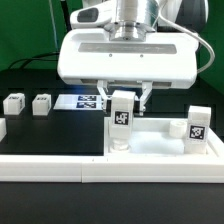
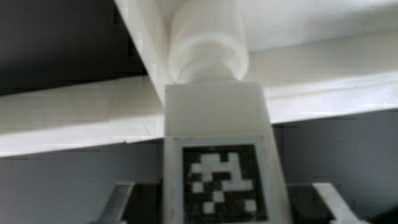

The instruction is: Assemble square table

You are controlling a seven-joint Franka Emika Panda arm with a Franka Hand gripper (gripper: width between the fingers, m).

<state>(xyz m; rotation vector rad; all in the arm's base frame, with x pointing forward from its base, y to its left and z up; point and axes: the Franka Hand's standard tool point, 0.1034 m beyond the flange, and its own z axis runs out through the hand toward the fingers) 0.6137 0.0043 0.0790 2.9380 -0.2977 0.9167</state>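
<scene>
The square table's white slab (image 1: 158, 148) lies flat at the exterior view's right. One tagged white leg (image 1: 196, 122) stands upright at its right end. A second tagged leg (image 1: 121, 126) stands upright at the slab's left corner, and my gripper (image 1: 124, 103) is down over its top, shut on it from both sides. In the wrist view this leg (image 2: 214, 125) fills the middle, tag facing the camera, its round end (image 2: 199, 55) toward the slab (image 2: 71, 112). My gripper (image 2: 217, 205) has a finger on each side of the leg.
Two loose tagged legs (image 1: 14, 103) (image 1: 42, 104) sit on the black table at the exterior view's left. The marker board (image 1: 84, 101) lies behind the gripper. A long white border rail (image 1: 50, 166) runs along the front.
</scene>
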